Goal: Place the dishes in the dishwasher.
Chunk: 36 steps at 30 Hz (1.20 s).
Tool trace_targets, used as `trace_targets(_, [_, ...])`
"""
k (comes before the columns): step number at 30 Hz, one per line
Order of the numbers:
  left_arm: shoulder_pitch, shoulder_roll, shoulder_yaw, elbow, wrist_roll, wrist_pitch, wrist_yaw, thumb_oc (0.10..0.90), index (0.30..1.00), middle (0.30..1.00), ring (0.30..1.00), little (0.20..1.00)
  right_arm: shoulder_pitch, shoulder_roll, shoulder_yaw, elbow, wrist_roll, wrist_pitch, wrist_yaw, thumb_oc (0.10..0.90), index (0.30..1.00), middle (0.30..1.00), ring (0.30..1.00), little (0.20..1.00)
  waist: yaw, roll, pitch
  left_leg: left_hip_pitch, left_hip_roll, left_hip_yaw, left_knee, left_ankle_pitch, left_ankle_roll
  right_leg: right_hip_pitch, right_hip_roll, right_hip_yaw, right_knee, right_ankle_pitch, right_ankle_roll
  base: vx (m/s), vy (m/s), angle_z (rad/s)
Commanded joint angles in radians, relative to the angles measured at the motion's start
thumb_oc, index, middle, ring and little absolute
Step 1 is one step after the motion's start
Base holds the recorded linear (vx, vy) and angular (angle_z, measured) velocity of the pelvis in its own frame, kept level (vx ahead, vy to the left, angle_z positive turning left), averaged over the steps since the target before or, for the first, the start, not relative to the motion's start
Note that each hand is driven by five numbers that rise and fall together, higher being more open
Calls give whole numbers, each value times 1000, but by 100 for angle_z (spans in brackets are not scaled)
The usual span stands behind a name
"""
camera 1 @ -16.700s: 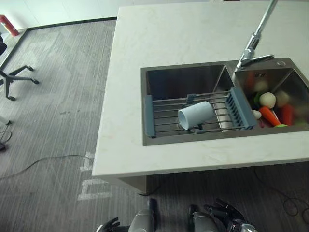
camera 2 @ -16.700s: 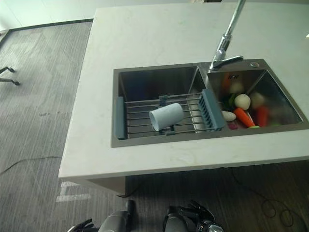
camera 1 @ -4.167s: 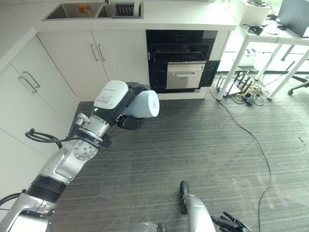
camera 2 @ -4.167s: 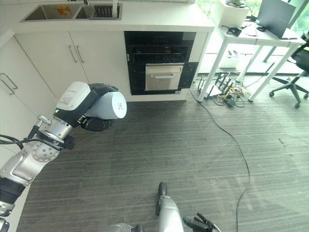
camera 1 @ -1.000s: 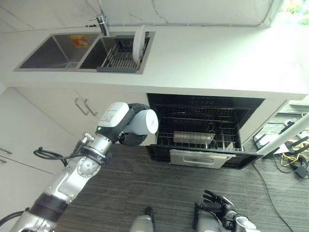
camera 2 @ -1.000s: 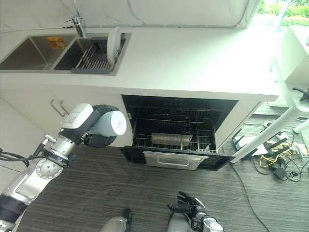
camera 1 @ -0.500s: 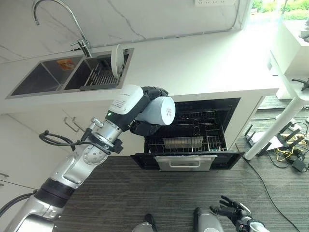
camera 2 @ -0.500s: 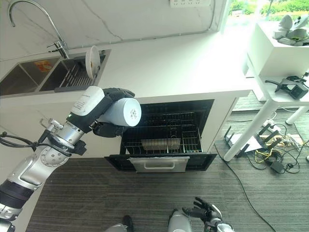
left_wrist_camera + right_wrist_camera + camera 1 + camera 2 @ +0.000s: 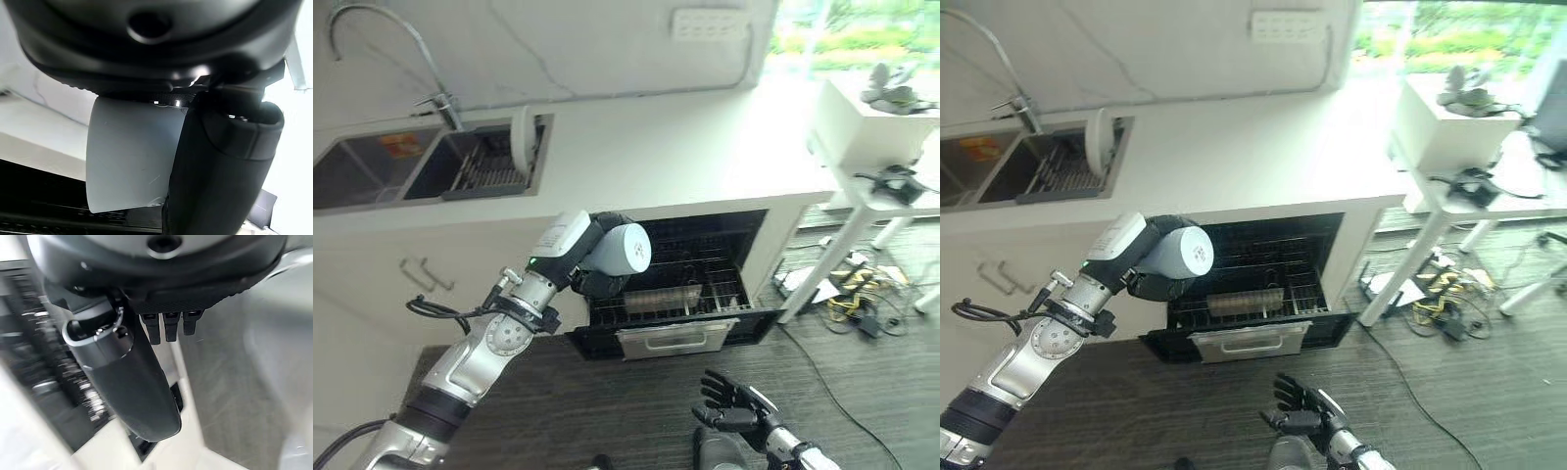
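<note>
While the dishwasher (image 9: 680, 284) stands open under the white surface (image 9: 666, 147), with its door (image 9: 675, 336) folded down and its wire rack (image 9: 690, 289) partly drawn out, the left robot hand (image 9: 597, 257) is raised in front of the opening. Its fingers are clenched round a pale blue cup (image 9: 619, 249), which lies on its side with the closed base facing outward. In the left wrist view the thumb (image 9: 220, 166) presses against the wall of the cup (image 9: 129, 152), confirming a firm grasp. The cup is held in the air, just before the left part of the rack and not touching it.

The right robot hand (image 9: 736, 408) hangs low above the grey floor (image 9: 862, 392), well apart from the dishwasher, with its fingers spread and released, holding nothing.

On the surface to the left, a double sink (image 9: 382, 166) with a curved faucet (image 9: 372, 39) carries a drain rack (image 9: 489, 168). A white plate (image 9: 522, 140) stands upright on edge in that rack
</note>
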<state>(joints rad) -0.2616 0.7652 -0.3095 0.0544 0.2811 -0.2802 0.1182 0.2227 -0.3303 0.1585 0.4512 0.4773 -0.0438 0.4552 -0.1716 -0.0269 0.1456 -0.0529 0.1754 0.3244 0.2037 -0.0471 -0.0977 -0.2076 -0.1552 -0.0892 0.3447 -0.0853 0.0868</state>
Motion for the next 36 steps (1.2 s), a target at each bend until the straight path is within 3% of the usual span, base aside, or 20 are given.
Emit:
trace_targets(1, [-56,1,97,-27,-14,-86,141,400,300,300,300,300,-8,-61,-62,-216,152,-4,161,800,900,900,900,900,-16,0,2,-16,27,-47,96,-155,26,61,-64,-6,-45,-42,124,11,-8,-22])
trace_targets(6, [30,-62,133,-14,-10,-136,204,400,300,300,300,300,13,-108,-162,-468,278,26,279,800,900,900,900,900,-35,-13,0,9,22,-40,96,-166,32,63,-55,17,-45,-40,121,25,24,-38])
trace_targets(10, [71,-130,162,-25,-35,-169,238,400,300,300,300,300,-37,-118,-215,-625,340,72,359,800,900,900,900,900,-35,-7,-12,19,18,-40,96,-170,36,63,-47,27,-45,-42,111,24,53,-22])
trace_targets(16, [78,-197,175,-55,-48,-162,283,400,300,300,300,300,-116,-125,-196,-727,360,43,352,800,900,900,900,900,-9,-4,-29,15,14,-57,96,-174,36,69,-48,14,-45,-50,104,4,11,-2])
trace_targets(17, [78,-204,176,-60,-52,-159,287,400,300,300,300,300,-127,-125,-193,-738,373,35,334,800,900,900,900,900,-4,-3,-31,13,13,-61,96,-173,35,71,-49,10,-45,-51,103,22,3,7])
trace_targets(18, [83,-229,174,-86,-80,-169,297,400,300,300,300,300,-163,-120,-172,-758,388,-23,260,800,900,900,900,900,14,-1,-32,6,9,-80,96,-173,34,76,-53,-5,-45,-55,101,21,2,15])
trace_targets(19, [86,-231,175,-90,-83,-170,293,400,300,300,300,300,-166,-119,-169,-757,388,-32,251,800,900,900,900,900,15,0,-32,5,8,-82,96,-173,34,76,-54,-7,-45,-55,101,31,4,29])
trace_targets(21, [95,-260,167,-131,-123,-189,291,400,300,300,300,300,-202,-106,-139,-777,360,-112,152,800,900,900,900,900,35,2,-33,-2,1,-103,96,-174,33,82,-58,-20,-45,-60,99,31,4,39])
trace_targets(24, [67,-304,122,-160,-191,-192,313,400,300,300,300,300,-246,-80,-89,-791,333,-153,22,800,900,900,900,900,56,4,-36,-8,-10,-121,96,-180,38,92,-64,-40,-45,-67,96,51,15,30])
trace_targets(27, [70,-326,114,-190,-185,-207,340,400,300,300,300,300,-270,-66,-61,-793,284,-187,-50,800,900,900,900,900,73,5,-32,-16,-17,-136,96,-179,38,99,-66,-51,-45,-70,92,23,4,29])
trace_targets(28, [81,-335,113,-211,-175,-221,326,400,300,300,300,300,-283,-60,-47,-798,255,-223,-99,800,900,900,900,900,86,4,-29,-21,-19,-145,96,-177,37,104,-68,-62,-45,-72,89,21,1,50])
trace_targets(30, [86,-343,107,-231,-192,-187,338,400,300,300,300,300,-297,-63,-33,-807,154,-307,-187,800,900,900,900,900,101,4,-26,-25,-23,-157,96,-178,36,114,-70,-76,-45,-78,85,28,5,29])
trace_targets(36, [110,-364,94,-238,-219,-161,391,400,300,300,300,300,-336,-67,0,-823,145,-304,-264,800,900,900,900,900,136,3,-19,-35,-29,-182,96,-175,34,131,-69,-100,-45,-90,74,12,3,18])
